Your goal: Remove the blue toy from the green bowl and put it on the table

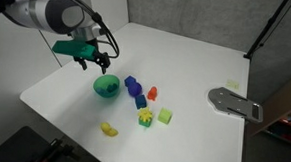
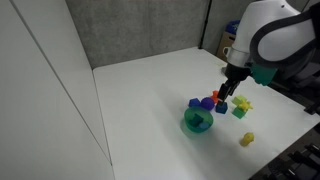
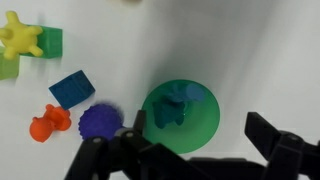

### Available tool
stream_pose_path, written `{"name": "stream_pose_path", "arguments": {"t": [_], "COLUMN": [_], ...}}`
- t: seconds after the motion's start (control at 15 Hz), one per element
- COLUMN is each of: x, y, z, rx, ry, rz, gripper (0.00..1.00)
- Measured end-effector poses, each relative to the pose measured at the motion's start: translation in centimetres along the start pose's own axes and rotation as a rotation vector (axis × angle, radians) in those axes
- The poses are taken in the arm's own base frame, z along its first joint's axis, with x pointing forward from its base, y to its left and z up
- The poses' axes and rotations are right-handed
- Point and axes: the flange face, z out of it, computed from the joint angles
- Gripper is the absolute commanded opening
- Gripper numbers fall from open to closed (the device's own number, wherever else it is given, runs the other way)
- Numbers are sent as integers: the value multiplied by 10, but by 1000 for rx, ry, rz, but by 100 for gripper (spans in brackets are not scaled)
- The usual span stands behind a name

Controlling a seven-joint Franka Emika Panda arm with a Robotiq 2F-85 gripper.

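Observation:
The green bowl (image 3: 181, 117) sits on the white table (image 3: 250, 50), also seen in both exterior views (image 1: 106, 86) (image 2: 196, 122). The light-blue toy (image 3: 178, 104) lies inside it, faintly visible in an exterior view (image 2: 199, 121). My gripper (image 3: 190, 150) is open and empty, hovering above the bowl with its fingers apart over the bowl's near side; it shows in both exterior views (image 1: 92, 60) (image 2: 230, 93).
Beside the bowl lie a dark-blue block (image 3: 72, 88), a purple spiky ball (image 3: 99, 121), an orange toy (image 3: 47, 122), a yellow star toy (image 3: 21, 38) and a lime cube (image 3: 50, 42). A yellow toy (image 1: 109, 129) lies near the table's front edge. A grey metal plate (image 1: 235, 102) lies at the table's side.

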Motion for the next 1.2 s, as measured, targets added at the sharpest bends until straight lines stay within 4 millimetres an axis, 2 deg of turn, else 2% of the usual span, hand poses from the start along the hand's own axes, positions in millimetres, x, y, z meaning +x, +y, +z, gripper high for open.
{"name": "stream_pose_path", "arguments": {"t": [0.4,0.73,1.0,1.2], "x": [22,40,51,58], "y": [-17,-17,-17,-21], "z": [69,116,141,147], "rx": [26,39,41,25], "ry": [11,-16,-36,-36], "rz": [16,44,118,189], "gripper": [100,100,100,100]}}
